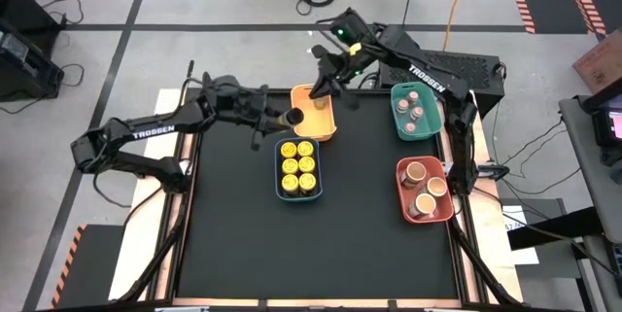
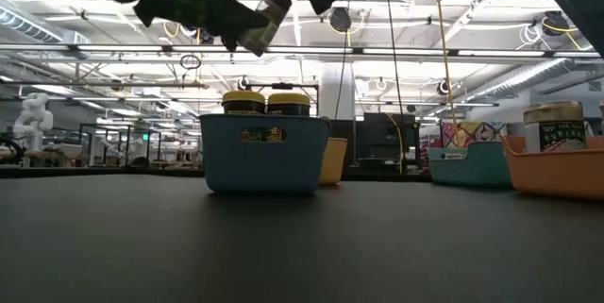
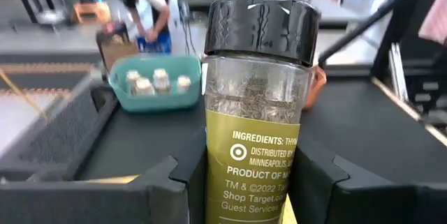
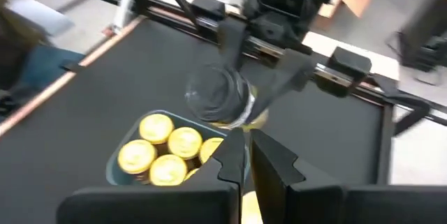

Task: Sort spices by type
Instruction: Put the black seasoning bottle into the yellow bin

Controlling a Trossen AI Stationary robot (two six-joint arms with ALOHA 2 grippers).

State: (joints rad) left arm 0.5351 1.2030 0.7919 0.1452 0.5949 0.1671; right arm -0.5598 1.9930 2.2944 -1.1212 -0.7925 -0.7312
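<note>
My left gripper (image 1: pixel 285 118) is shut on a clear spice jar (image 3: pixel 257 98) with a black lid and a green label, above the left rim of the yellow tray (image 1: pixel 330 125). In the low view the jar (image 2: pixel 269 8) hangs high over the table. My right gripper (image 1: pixel 325 81) hovers over the yellow tray's far edge, fingers shut (image 4: pixel 248 155), touching nothing. Several yellow-lidded jars (image 1: pixel 297 166) stand in the blue tray (image 1: pixel 280 168). Pinkish-lidded jars (image 1: pixel 415 110) stand in the green tray, and peach-topped tubs (image 1: pixel 426 188) in the red tray. My left gripper pinches the jar's labelled lower body (image 3: pixel 251 175) between its two fingers (image 3: pixel 183 175), coming from the table's left side. The lid end (image 3: pixel 260 25) sticks out past the fingers. The jar is lifted clear of the table and tilted, lid up (image 2: pixel 275 1).
The four trays stand in the table's far and right part: yellow (image 2: pixel 335 159), blue (image 2: pixel 264 157), green (image 1: pixel 397 118), red (image 1: pixel 402 195). The black mat (image 1: pixel 253 244) lies bare toward the near and left edges. A person shows in the room beyond (image 3: pixel 143 4).
</note>
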